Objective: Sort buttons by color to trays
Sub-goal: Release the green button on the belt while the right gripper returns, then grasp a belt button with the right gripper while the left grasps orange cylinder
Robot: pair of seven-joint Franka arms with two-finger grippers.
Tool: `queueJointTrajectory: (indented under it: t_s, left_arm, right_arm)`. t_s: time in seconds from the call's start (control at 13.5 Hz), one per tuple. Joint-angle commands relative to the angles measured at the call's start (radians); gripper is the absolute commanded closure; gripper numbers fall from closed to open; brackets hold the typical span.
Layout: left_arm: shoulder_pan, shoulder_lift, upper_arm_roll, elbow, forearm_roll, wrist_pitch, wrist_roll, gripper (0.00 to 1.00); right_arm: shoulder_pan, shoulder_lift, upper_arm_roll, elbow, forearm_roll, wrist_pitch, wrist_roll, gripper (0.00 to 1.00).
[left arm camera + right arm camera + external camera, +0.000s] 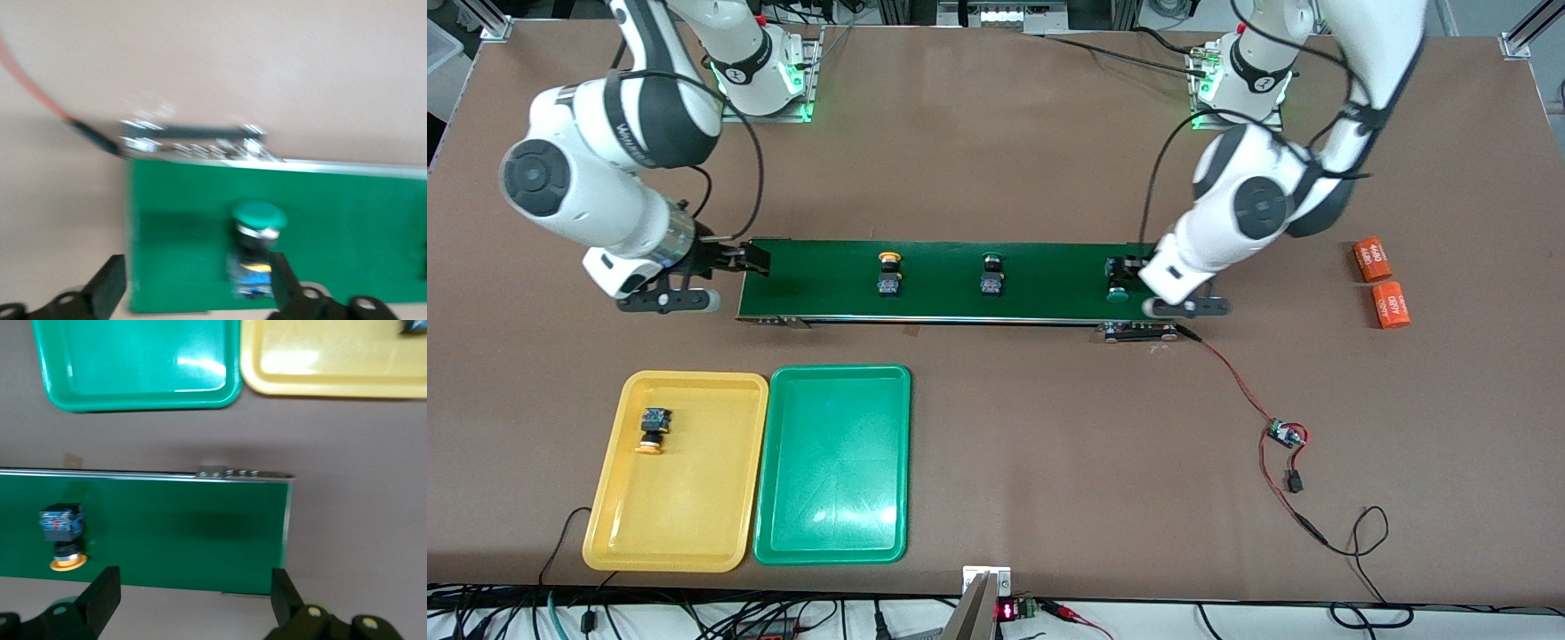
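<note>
One yellow button [653, 429] sorted in yellow tray [720, 533]; green tray [783, 533] empty. Left gripper [193, 293] fingers open, moving above green button [257, 230] on belt [1049, 293]. Right gripper [193, 603] waits at belt's end, fingers open, empty.

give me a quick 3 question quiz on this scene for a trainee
1. True or false: the green tray holds a button.
2. How many buttons lie on the belt? A) two B) three C) four
3. Fill in: the button in the yellow tray has a ____ cap.

Key:
1. False, it holds none.
2. B: a yellow button, a green button and another green button below the open left gripper's fingers.
3. Yellow.
</note>
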Motion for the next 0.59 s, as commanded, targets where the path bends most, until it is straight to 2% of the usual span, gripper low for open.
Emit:
queueJointTrajectory:
  t_s: [0.0, 0.3, 0.45, 0.52]
  left_arm:
    - [0.245, -0.038, -0.002, -0.020, 0.047, -0.062, 0.041, 0.00]
    - [0.464, -0.038, -0.002, -0.083, 0.069, -0.098, 0.252, 0.00]
    - [0.546, -0.038, 0.000, -0.118, 0.076, -0.107, 0.315, 0.00]
    - [0.586, -0.036, 0.000, -0.135, 0.120, -0.107, 0.335, 0.00]
  right_arm:
    - [-0.006, -0.032, 0.066, -0.083, -0.012, 0.068, 0.084, 0.00]
    - [-0.004, -0.034, 0.158, -0.169, -0.022, 0.188, 0.195, 0.00]
    - [0.000, -0.025, 0.200, -0.189, -0.064, 0.216, 0.231, 0.00]
    - [0.000, -0.022, 0.210, -0.201, -0.079, 0.239, 0.260, 0.00]
